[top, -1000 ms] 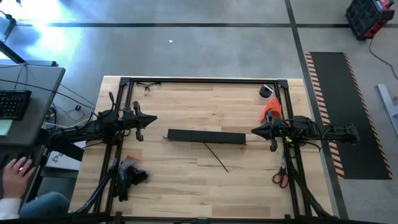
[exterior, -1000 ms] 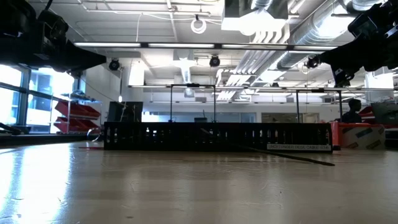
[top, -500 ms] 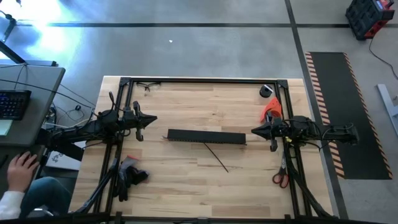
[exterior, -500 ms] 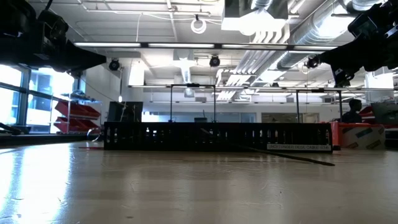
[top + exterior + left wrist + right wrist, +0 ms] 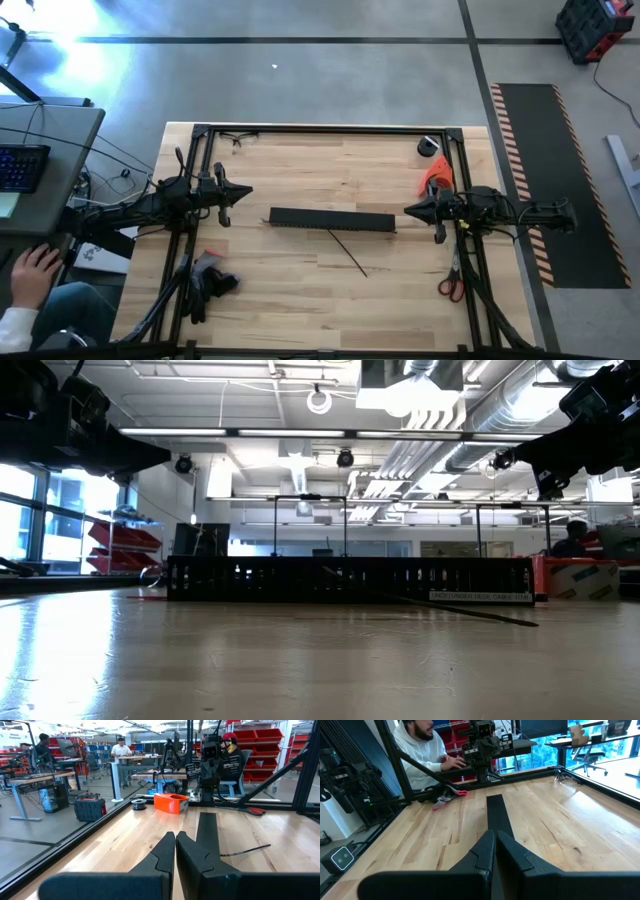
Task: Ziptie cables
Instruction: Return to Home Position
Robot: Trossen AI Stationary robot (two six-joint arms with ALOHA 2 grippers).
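Pretty much zero change on the tabletop versus a second back. Still holding the left end effector [image 5: 246, 190] and right end effector [image 5: 408, 210] up off the wood, tips facing each other, fingers pressed together on both. Still got the closed black duct [image 5: 332, 219] lying flat between them, thin dark strand [image 5: 348, 250] just beside it. Can see cables in the high view. Only real difference: the person's hand [image 5: 35, 268], out behind the left end effector, shifted a touch.

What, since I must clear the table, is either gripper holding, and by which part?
Nothing: the left gripper and the right gripper are both shut and empty, clear of the black cable duct.
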